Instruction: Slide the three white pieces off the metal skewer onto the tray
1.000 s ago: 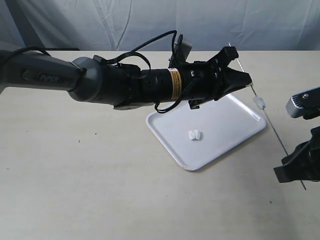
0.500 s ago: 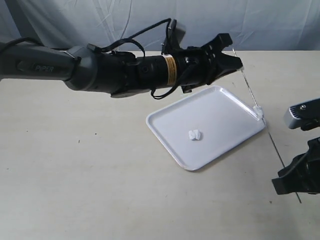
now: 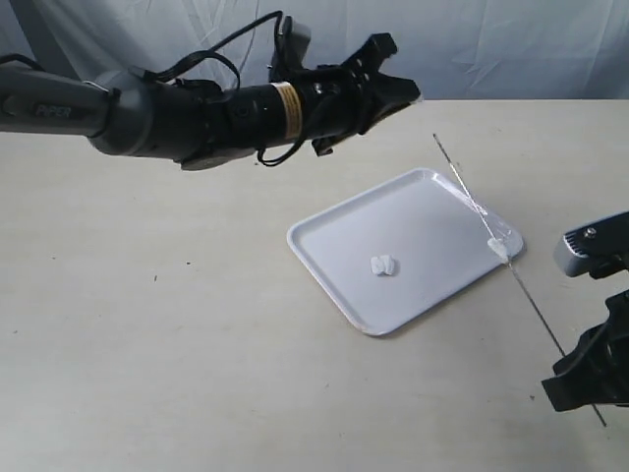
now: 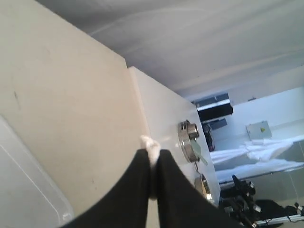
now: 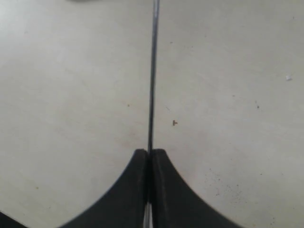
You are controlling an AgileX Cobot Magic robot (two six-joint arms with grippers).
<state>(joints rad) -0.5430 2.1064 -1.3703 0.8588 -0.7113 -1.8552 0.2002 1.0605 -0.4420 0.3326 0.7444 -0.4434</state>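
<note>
The white tray (image 3: 432,211) lies on the table, with a small clump of white pieces (image 3: 382,265) resting on it. My right gripper (image 3: 578,382) (image 5: 148,153), low at the right, is shut on the metal skewer (image 3: 462,182) (image 5: 152,71). The skewer slants up and back over the tray's right corner. One white piece (image 3: 496,246) is still threaded on it there. My left gripper (image 3: 398,87) (image 4: 151,154) hangs high behind the tray, away from the skewer. It is shut on a white piece (image 4: 149,144) that pokes out between its fingertips.
The beige table (image 3: 147,344) stretches to the left and front of the tray. A grey curtain (image 3: 491,39) hangs behind the far edge. In the left wrist view a white cabinet face with metal locks (image 4: 189,134) shows past the table.
My left gripper has pulled away from the skewer, up and to the left, with a white piece in it. The skewer has dropped lower, bringing its remaining piece over the tray's corner.
</note>
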